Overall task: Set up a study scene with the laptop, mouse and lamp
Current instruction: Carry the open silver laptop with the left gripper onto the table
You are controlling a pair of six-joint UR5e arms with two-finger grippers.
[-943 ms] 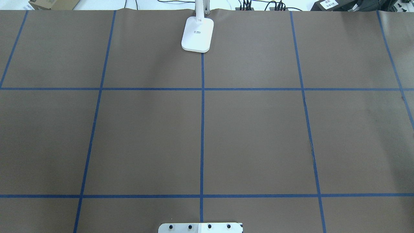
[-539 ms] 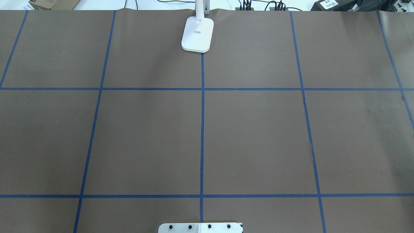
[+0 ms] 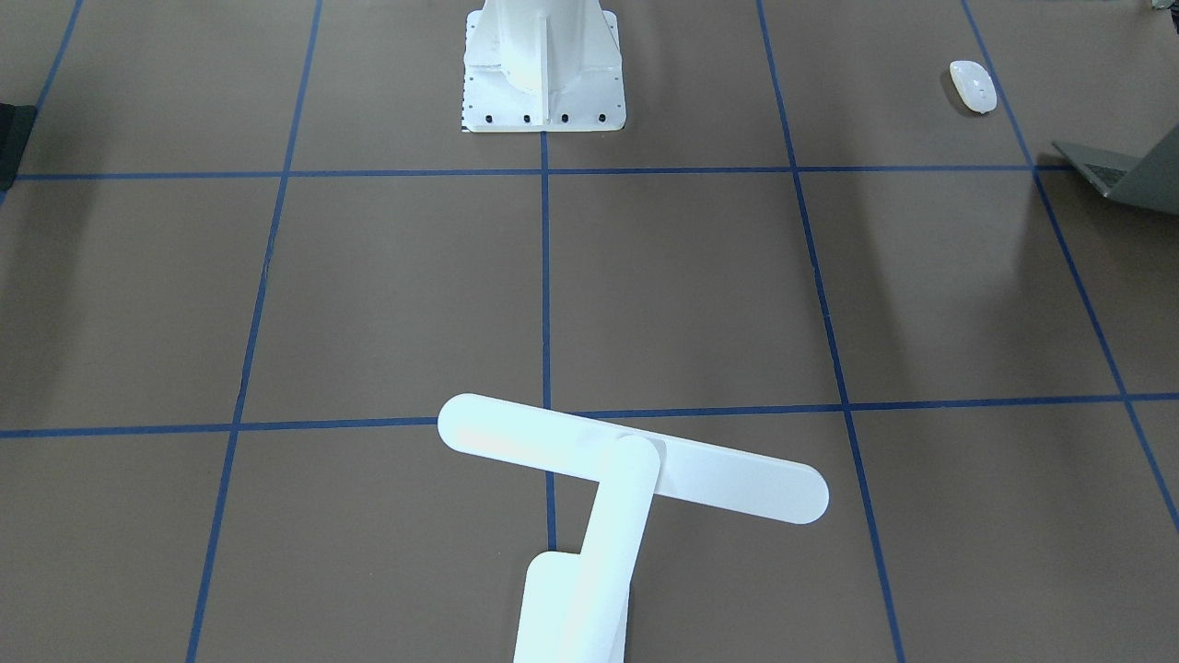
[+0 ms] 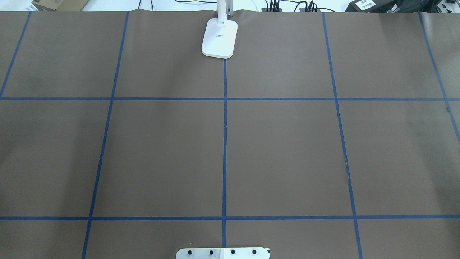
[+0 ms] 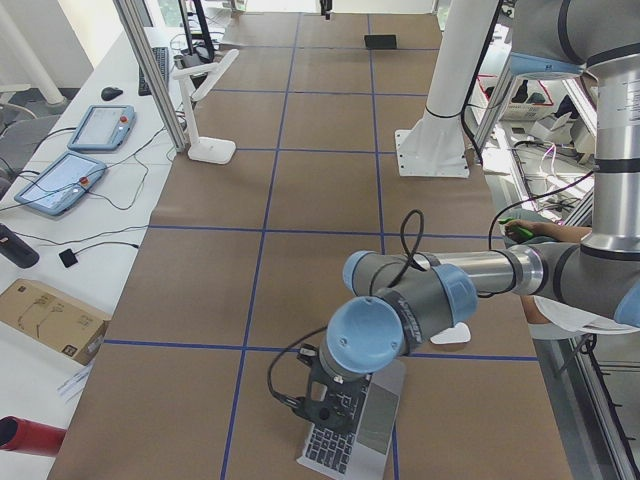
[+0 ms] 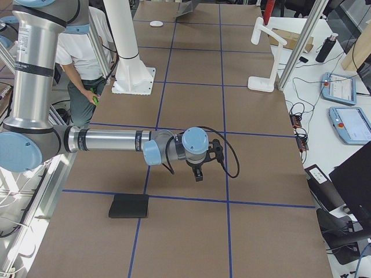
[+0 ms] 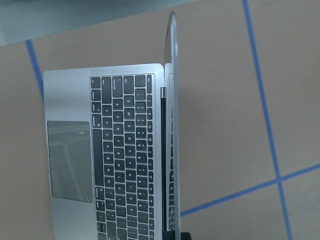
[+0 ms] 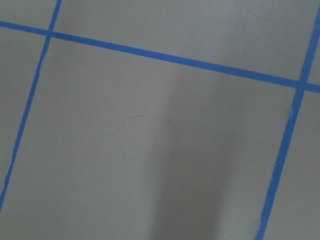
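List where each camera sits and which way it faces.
Front-facing: across the table, looking steeply down at the lamp and the robot's pedestal; no arm shows.
Overhead: behind the robot, looking forward and down; only the pedestal's plate shows of the robot.
Exterior left: table end, near the left arm above the laptop.
Exterior right: opposite end, near the right arm and black mat.
Left wrist: down onto the laptop's keyboard; no body part clear.
Right wrist: down onto the taped table; no body.
Shared: both side views show lamp, mouse and pedestal.
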